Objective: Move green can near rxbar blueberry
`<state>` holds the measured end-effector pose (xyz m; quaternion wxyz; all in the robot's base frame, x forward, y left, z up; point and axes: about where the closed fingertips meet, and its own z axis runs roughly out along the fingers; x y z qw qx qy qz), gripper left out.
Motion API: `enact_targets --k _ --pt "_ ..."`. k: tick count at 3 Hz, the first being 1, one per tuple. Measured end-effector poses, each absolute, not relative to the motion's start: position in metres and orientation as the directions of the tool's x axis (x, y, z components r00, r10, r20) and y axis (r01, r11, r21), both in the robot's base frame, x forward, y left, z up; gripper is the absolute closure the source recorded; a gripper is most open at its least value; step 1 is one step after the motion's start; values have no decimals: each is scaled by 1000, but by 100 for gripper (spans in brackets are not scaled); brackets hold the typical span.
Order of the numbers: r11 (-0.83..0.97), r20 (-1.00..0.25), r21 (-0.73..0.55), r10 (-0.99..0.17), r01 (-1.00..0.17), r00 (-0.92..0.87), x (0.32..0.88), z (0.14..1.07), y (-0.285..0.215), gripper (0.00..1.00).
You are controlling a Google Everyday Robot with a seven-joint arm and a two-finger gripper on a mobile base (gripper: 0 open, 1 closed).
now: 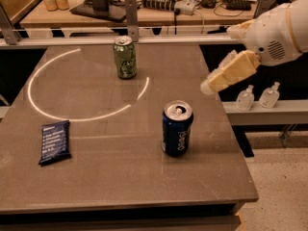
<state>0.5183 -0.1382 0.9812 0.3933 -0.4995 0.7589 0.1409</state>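
My gripper [215,83] hangs in the air at the right side of the view, at the end of the white arm [279,30], slanting down and to the left. Its tip sits about over the right edge of the tabletop [120,182]. It is spread wide open. It touches none of the things on the tabletop.

Nearest to it is the blue can [176,128], upright towards the front right of the tabletop with its pull tab showing. The green can [125,57] stands upright near the back edge, about midway across and well apart from the gripper. It sits just inside a bright arc of light [36,102] that curves across the left half of the surface.

The bar [54,141] lies flat near the front left, just outside that arc (white text up, long side running roughly front to back). It is well apart from the green can, and the blue can is off to its right.

Past the right edge, two small clear bottles [256,97] stand side by side on a lower ledge. Behind the tabletop is a wooden desk [144,17] with cables and a power strip [168,4].
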Motion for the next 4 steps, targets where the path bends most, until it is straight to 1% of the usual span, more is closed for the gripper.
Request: enact_targets --k 1,2,3,4 --pt "491 -801 -166 -573 -855 -173 529 999 -123 0" --pt "491 -800 -166 -574 -855 -174 529 999 -123 0" --pt "513 -823 -166 -543 -842 -168 552 992 -114 0" --pt "549 -867 -135 -468 -824 -169 594 973 -99 0"
